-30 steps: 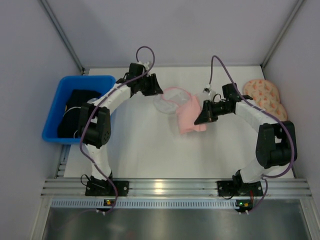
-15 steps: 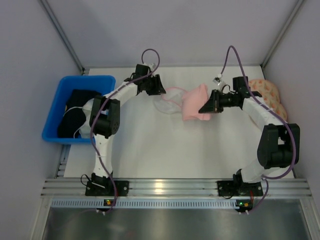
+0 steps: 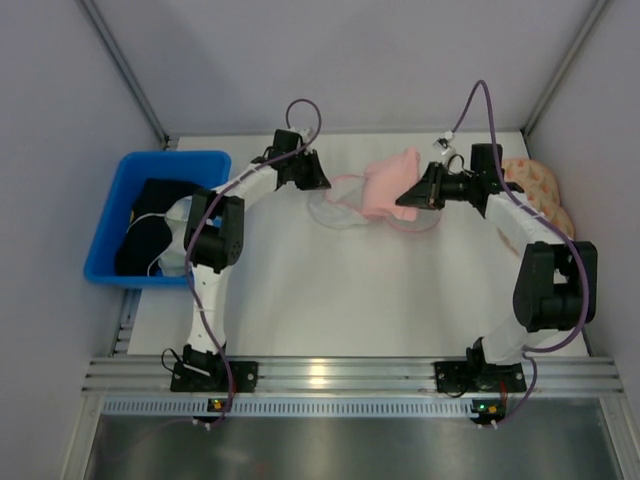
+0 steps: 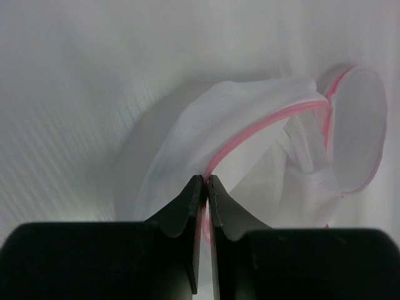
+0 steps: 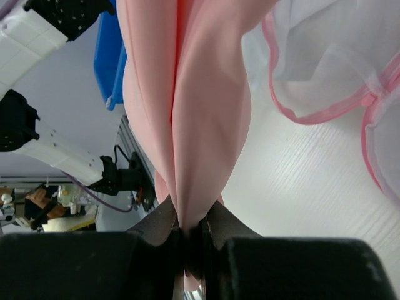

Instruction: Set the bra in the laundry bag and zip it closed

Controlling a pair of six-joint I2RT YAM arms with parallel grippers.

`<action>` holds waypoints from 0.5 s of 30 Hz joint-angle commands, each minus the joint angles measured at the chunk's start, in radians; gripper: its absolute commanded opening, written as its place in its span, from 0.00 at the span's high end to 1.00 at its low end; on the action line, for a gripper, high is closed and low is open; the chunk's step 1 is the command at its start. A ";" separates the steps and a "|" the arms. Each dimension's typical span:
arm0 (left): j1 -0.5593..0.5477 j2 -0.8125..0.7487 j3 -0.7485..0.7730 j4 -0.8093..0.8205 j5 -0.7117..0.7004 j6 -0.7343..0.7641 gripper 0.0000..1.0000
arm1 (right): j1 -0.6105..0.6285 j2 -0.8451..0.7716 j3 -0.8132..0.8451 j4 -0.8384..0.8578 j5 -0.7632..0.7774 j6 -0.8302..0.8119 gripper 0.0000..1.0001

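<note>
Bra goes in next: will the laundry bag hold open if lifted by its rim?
Probably not: the laundry bag sags in soft folds where the left gripper pinches its pink edging, so likely floppy. Thin mesh looks light; a push would probably drag it.

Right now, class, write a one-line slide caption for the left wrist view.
Left gripper, jaws pinched shut on the pink zip edge of the white mesh laundry bag.
</note>
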 commanded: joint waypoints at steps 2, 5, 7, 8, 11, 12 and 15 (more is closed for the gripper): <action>-0.004 -0.116 -0.077 0.035 0.074 -0.011 0.92 | -0.011 0.030 0.045 0.247 -0.036 0.168 1.00; -0.005 -0.193 -0.158 0.033 0.114 -0.018 1.00 | -0.008 0.040 0.013 0.401 -0.034 0.286 1.00; -0.007 -0.247 -0.212 0.035 0.172 -0.018 1.00 | -0.005 0.049 -0.011 0.486 -0.040 0.352 1.00; -0.007 -0.264 -0.229 0.035 0.186 -0.017 1.00 | -0.002 0.063 -0.016 0.500 -0.055 0.366 1.00; -0.007 -0.331 -0.302 0.035 0.221 -0.018 1.00 | 0.013 0.093 -0.033 0.563 -0.088 0.425 1.00; -0.008 -0.354 -0.315 0.035 0.230 -0.020 1.00 | 0.018 0.101 -0.048 0.583 -0.094 0.440 1.00; -0.010 -0.389 -0.365 0.035 0.267 -0.018 1.00 | 0.035 0.118 -0.083 0.639 -0.091 0.483 1.00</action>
